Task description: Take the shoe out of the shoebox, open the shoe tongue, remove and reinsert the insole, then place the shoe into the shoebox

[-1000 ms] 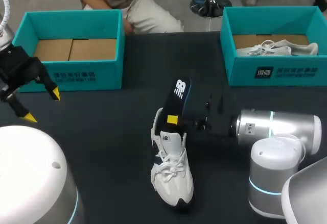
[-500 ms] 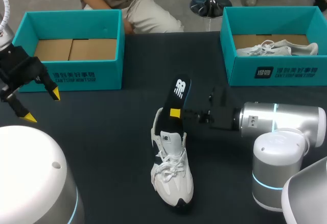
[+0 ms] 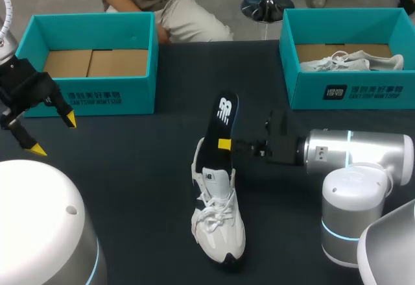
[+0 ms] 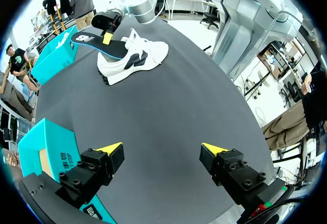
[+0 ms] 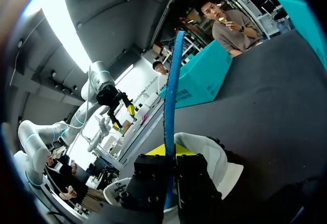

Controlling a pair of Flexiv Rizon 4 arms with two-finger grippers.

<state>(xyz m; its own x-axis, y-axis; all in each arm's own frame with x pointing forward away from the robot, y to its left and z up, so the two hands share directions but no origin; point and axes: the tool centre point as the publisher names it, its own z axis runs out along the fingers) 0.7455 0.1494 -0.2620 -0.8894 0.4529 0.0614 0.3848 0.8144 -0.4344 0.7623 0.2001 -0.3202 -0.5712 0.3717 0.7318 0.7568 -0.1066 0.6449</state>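
A white shoe (image 3: 217,213) lies on the dark table, toe toward the near edge. A black insole (image 3: 224,119) with a white logo stands up out of its heel opening. My right gripper (image 3: 224,145) comes in from the right and is shut on the insole's lower part. In the right wrist view the insole (image 5: 171,96) shows edge-on as a blue strip pinched between the fingers, above the shoe (image 5: 207,155). My left gripper (image 3: 50,134) hangs open and holds nothing in front of the left box. From the left wrist view, its gripper (image 4: 162,148) sees the shoe (image 4: 138,58) far ahead.
A teal shoebox (image 3: 91,90) with a bare cardboard floor stands at the back left. A second teal shoebox (image 3: 350,93) at the back right holds another white shoe (image 3: 353,61). My right arm's body (image 3: 353,168) occupies the near right of the table.
The right gripper's fingers have closed on the insole, and the insole now stands a little more upright. The right wrist moved only a little. The left arm has not moved.
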